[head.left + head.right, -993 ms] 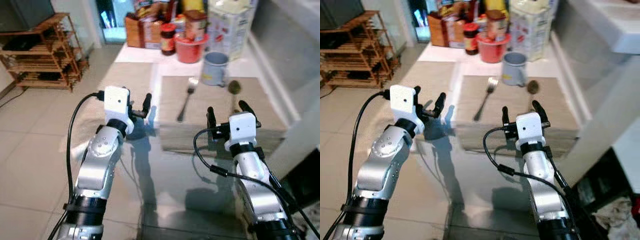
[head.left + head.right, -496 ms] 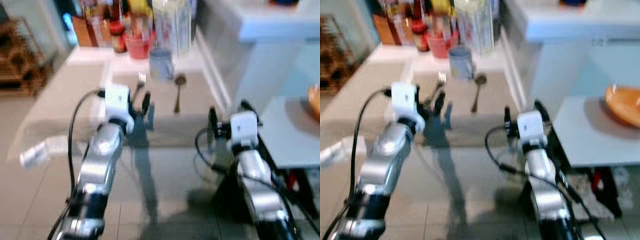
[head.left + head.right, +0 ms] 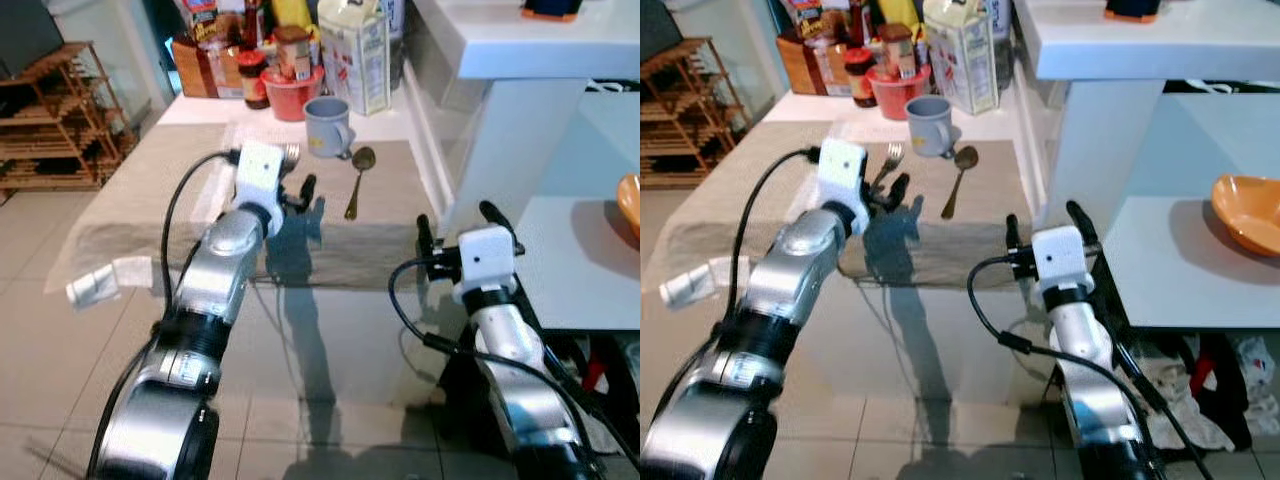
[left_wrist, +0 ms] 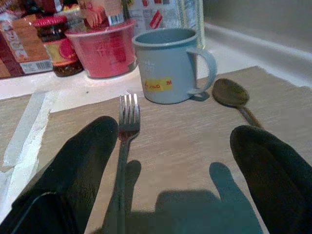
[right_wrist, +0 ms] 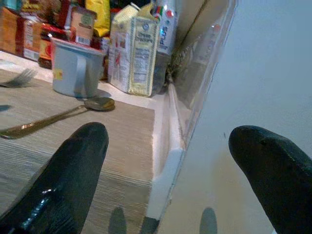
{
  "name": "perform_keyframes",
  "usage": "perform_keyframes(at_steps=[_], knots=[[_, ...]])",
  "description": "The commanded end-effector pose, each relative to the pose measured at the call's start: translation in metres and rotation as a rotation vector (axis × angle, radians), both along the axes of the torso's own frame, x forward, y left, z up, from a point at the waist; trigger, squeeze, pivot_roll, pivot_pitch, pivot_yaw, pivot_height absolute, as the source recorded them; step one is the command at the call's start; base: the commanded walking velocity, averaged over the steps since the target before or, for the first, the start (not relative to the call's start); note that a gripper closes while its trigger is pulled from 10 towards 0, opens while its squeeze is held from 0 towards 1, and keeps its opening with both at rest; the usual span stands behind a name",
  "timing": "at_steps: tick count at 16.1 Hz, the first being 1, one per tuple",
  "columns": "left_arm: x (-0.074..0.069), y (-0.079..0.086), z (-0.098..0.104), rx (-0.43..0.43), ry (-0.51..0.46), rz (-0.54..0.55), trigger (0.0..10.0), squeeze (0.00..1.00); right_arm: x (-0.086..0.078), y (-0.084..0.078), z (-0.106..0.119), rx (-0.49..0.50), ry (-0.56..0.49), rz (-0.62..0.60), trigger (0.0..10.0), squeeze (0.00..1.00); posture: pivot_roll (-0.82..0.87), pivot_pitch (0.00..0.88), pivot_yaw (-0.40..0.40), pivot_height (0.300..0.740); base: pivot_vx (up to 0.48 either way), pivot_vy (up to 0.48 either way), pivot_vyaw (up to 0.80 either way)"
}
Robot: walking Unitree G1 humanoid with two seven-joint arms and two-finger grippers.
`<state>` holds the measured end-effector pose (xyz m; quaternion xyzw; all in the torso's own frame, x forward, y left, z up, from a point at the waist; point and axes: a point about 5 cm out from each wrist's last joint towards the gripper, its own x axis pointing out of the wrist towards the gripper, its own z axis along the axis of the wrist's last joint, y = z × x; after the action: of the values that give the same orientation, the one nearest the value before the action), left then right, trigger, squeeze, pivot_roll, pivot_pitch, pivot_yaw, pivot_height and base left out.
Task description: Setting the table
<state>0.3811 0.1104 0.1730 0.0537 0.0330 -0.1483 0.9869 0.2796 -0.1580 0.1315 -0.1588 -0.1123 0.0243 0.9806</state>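
Left hand spread above fork; right hand raised, fingers apart.

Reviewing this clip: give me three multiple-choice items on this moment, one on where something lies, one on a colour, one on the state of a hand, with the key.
1. Where does the fork lie?
A. on the beige placemat, beside the mug
B. inside the red bowl
C. on the floor tiles

2. What colour is the mug?
A. orange
B. pale blue
C. black

3. How is the left hand?
A. shut on the spoon
B. shut on the fork
C. open, holding nothing

Key:
1 A: the left wrist view shows the fork flat on the placemat next to the mug.
2 B: the mug is pale blue with a small yellow label, the spoon lying on its other side.
3 C: the two black fingers stand wide apart above the placemat with nothing between them.
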Motion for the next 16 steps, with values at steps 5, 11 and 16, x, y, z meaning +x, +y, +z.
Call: perform_keyframes(at_steps=[5,11,16], knots=[[0.024,0.007,0.016,0.021,0.030,0.024,10.0,0.00,-0.022,-0.009,0.005,-0.007,-0.002,0.007,10.0,0.00,-0.18,0.000,0.107,0.740,0.000,0.000,0.00],[0.031,0.001,0.011,-0.011,0.108,0.026,10.0,0.00,-0.043,-0.017,0.007,-0.021,0.013,-0.033,10.0,0.00,-0.25,0.008,0.141,0.740,0.000,0.000,0.00],[0.028,0.000,-0.005,-0.130,0.249,0.088,10.0,0.00,-0.060,-0.022,0.006,-0.035,0.046,-0.067,10.0,0.00,-0.29,0.019,0.151,0.740,0.000,0.000,0.00]])
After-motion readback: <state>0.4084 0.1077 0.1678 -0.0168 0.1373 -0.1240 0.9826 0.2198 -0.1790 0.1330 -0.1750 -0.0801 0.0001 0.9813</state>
